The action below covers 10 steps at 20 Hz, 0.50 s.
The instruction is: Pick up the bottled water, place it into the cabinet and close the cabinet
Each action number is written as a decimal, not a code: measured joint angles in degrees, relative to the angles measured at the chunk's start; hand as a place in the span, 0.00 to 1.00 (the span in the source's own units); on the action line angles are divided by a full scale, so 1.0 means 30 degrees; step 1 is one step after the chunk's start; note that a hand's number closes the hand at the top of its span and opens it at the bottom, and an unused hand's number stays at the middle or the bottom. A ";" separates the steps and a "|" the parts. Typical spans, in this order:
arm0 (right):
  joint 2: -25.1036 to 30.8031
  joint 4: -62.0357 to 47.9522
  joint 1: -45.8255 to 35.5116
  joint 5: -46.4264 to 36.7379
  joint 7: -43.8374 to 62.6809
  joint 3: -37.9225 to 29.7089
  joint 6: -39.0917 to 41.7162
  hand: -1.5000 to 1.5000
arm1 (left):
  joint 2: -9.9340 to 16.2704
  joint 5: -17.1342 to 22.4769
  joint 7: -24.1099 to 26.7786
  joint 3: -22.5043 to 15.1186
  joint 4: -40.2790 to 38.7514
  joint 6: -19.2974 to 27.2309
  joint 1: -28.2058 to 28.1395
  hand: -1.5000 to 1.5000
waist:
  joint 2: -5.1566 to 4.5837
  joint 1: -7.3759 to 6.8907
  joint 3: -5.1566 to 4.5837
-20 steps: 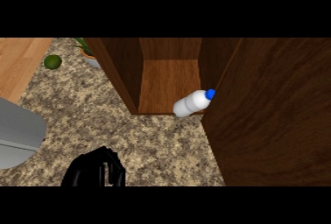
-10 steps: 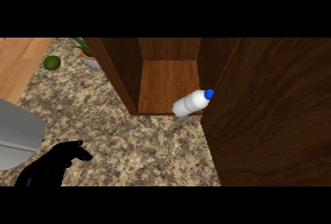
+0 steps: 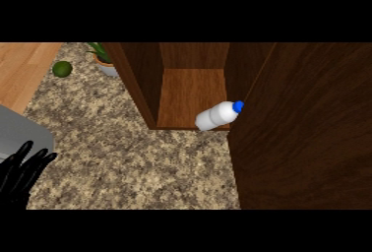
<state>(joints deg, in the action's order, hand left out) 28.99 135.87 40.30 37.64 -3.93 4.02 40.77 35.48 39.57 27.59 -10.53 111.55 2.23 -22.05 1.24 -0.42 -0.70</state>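
Fingers [image 3: 22, 170] straight (lower-left edge), well apart from bottled water [image 3: 218, 115].

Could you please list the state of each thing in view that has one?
Bottle: lying tilted at the front of the cabinet floor, blue cap on.
Cabinet: open.
Cabinet door: swung open.
Left robot hand: open, holding nothing, at the lower left edge.

You have open granite counter [image 3: 138, 157] from 6 to 9 o'clock. At 3 o'clock the dark cabinet door [image 3: 305, 128] blocks you. The bottled water [image 3: 218, 115] lies across the cabinet [image 3: 190, 93] opening's front edge.
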 measured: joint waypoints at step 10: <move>0.0801 -0.0052 -0.3388 -0.0695 0.1945 0.3220 -0.0638 1.00 | 0.1394 0.1745 -0.0131 0.1980 0.0311 -0.1705 -0.1598 0.00 | 0.0247 -0.0364 -0.0121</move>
<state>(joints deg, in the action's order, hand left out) 31.39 135.71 30.13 35.56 1.90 13.68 38.86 39.66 44.80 27.19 -4.59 112.49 -2.89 -26.84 1.98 -1.51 -1.06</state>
